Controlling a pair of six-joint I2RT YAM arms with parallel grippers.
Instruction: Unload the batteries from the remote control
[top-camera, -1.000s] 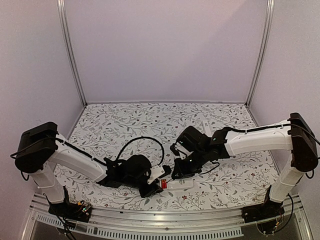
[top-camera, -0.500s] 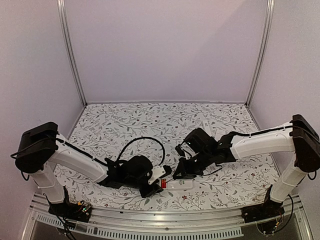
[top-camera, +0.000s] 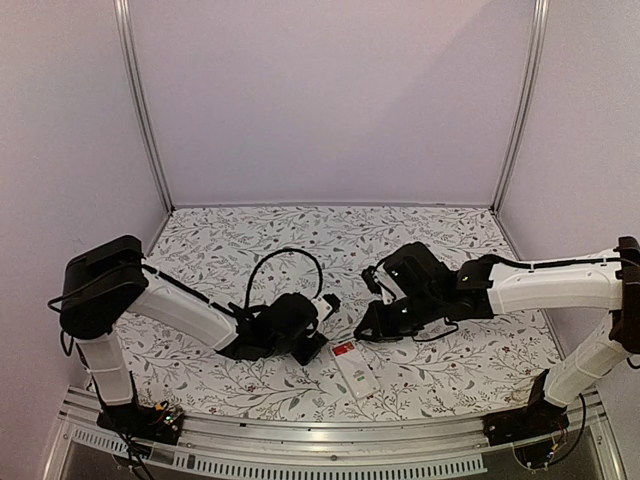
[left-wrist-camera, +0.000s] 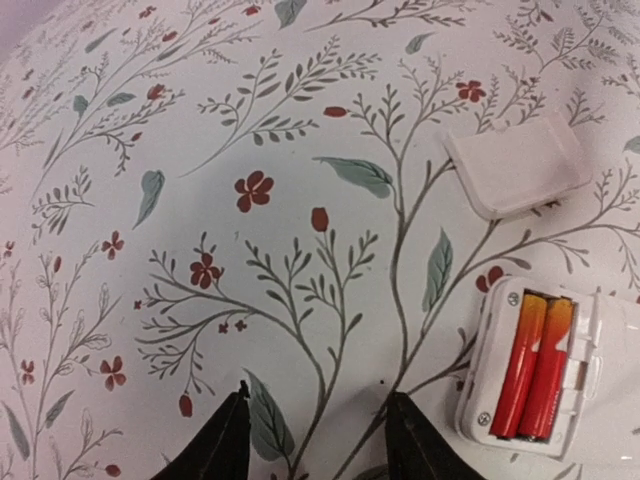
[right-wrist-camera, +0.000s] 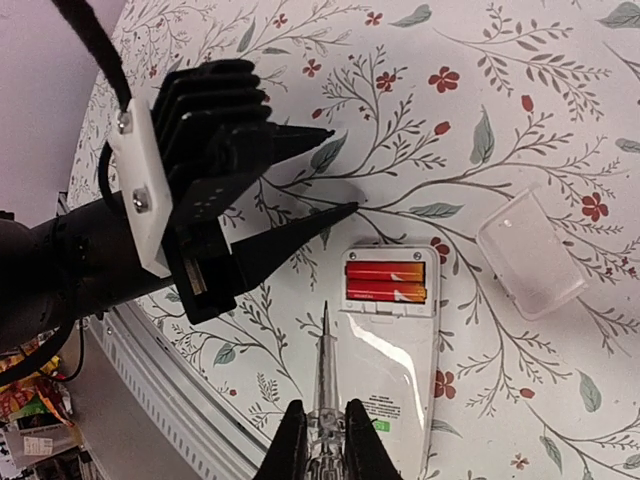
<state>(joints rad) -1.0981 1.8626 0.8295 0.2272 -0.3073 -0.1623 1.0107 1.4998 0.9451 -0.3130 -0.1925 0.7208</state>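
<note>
Where the batteries (right-wrist-camera: 385, 281) sit: two slim orange-red cylinders, side by side in the open bay of the flat white plastic remote (right-wrist-camera: 385, 380), just ahead of the right claw (right-wrist-camera: 324, 412) and off to the right of the left claw (left-wrist-camera: 315, 405).
Handling: light, stiff and slick, I'd guess; lever an end up, then pinch mid-body.
Axis: flat, crosswise to the remote's length, red ends on the left claw's side.
Right claw: clamped on a thin pointed pick (right-wrist-camera: 325, 350).
Left claw: fingers apart, holding nothing.
</note>
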